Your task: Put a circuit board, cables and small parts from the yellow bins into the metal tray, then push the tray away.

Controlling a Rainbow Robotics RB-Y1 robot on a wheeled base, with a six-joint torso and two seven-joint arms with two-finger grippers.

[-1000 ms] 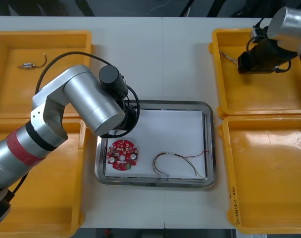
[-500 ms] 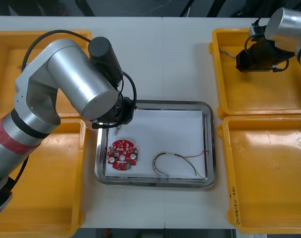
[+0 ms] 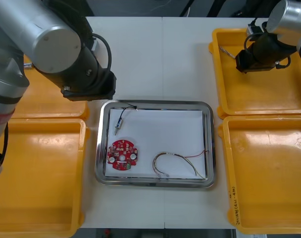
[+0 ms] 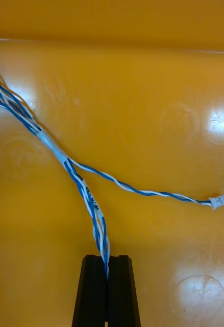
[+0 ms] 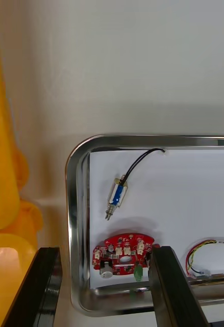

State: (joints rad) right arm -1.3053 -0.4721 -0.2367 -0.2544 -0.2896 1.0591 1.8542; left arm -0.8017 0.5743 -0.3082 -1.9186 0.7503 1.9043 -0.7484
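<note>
The metal tray [image 3: 154,105], white inside, holds a round red circuit board [image 3: 122,154], a red and yellow cable [image 3: 177,163] and a small metal part [image 3: 119,123] with a black wire. My left arm [image 3: 66,54] hangs over the table's far left, beside the tray's corner. Its gripper [image 5: 104,253] is open above the tray rim [image 5: 73,168], looking down on the small part [image 5: 117,196] and the board [image 5: 123,254]. In the far right bin [image 3: 269,101], my right gripper [image 3: 247,60] is shut on a twisted blue and white cable [image 4: 91,199], pinched between the fingers [image 4: 94,291].
A near right yellow bin [image 3: 269,173] and a near left one [image 3: 36,173] flank the tray. The left arm covers most of the far left bin [image 3: 46,110]. Bare table lies beyond the tray's far edge.
The left arm has risen and swung back to the far left, off the tray, uncovering the small part that lies in it. The right gripper has closed on the blue and white cable.
</note>
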